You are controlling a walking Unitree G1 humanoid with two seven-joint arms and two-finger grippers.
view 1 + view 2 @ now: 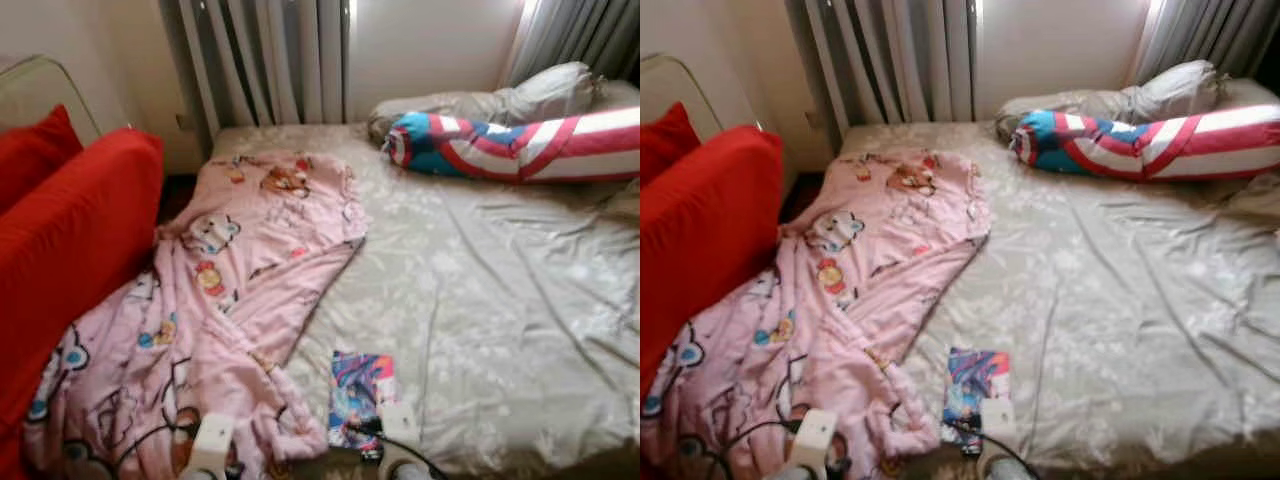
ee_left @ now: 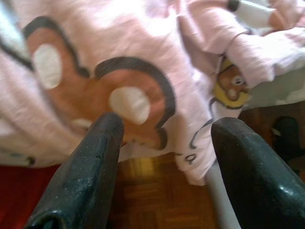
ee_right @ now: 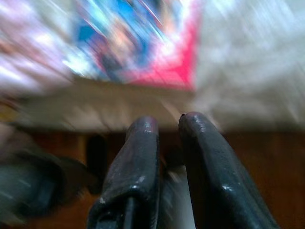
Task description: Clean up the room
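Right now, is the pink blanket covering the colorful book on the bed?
No, the book lies uncovered on the grey sheet beside the pink blanket.

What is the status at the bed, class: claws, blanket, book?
Left claw open, empty, at the pink blanket hanging off the bed's near edge. Right claw shut, empty, short of the book. Nothing blocking either.
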